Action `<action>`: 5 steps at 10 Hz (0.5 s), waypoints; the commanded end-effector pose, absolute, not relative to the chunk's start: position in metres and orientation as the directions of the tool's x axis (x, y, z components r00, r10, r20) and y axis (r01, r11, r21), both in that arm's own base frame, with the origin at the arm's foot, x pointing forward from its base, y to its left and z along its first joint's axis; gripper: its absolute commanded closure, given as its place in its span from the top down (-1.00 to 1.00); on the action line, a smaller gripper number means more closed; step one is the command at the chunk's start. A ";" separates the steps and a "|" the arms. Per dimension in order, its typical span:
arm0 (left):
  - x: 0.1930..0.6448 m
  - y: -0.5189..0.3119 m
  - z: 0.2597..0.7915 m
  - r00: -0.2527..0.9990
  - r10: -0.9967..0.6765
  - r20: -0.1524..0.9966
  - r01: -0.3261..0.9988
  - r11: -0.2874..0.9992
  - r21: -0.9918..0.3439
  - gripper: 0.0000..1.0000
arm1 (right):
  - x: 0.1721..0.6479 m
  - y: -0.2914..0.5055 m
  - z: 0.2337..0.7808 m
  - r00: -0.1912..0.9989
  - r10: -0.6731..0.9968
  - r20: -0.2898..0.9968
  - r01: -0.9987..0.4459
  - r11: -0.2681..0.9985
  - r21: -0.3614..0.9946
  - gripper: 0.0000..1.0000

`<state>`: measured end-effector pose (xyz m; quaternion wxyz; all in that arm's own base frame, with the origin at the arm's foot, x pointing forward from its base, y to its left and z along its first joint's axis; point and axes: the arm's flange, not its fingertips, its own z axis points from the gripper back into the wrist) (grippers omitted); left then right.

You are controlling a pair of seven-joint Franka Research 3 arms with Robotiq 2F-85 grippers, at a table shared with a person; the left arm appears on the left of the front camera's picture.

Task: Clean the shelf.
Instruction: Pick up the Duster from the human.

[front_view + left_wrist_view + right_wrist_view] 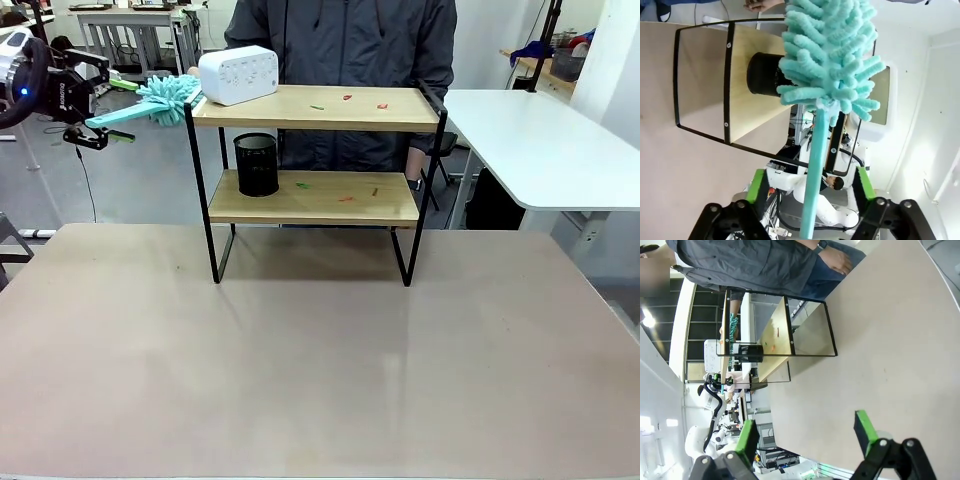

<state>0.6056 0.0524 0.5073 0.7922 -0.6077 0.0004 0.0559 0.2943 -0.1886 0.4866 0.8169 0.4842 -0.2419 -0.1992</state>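
The shelf [320, 108] stood upright at the far side of the table [300, 380]. Its long side ran left to right. The left gripper [810, 175] was wide open around the duster [830, 55] handle. The right gripper [805, 420] was open too.

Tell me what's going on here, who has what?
A teal duster is held out at the left end of the shelf, its head beside the white box on the top board. Its handle runs between the left gripper fingers, but the pads stand clear of it. A person's hand by the head seems to hold it up. Small scraps lie on both boards. The right gripper hangs open over the table.
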 end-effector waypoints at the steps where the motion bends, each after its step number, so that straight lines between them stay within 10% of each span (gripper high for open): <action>1: 0.597 0.050 0.507 0.997 0.074 -0.031 -0.047 0.220 -0.974 -1.00 | 0.296 -0.189 0.486 0.798 -0.556 0.231 0.057 0.451 0.891 1.00; 2: 0.595 0.049 0.506 0.997 0.073 -0.030 -0.046 0.221 -0.974 -0.23 | 0.296 -0.189 0.486 0.798 -0.556 0.231 0.057 0.451 0.891 1.00; 3: 0.595 0.047 0.505 0.996 0.081 -0.021 -0.039 0.225 -0.974 -1.00 | 0.296 -0.189 0.486 0.798 -0.556 0.231 0.057 0.451 0.891 1.00; 5: 0.595 0.044 0.502 0.997 0.079 -0.013 -0.029 0.209 -0.977 -1.00 | 0.296 -0.189 0.486 0.798 -0.556 0.231 0.057 0.451 0.891 1.00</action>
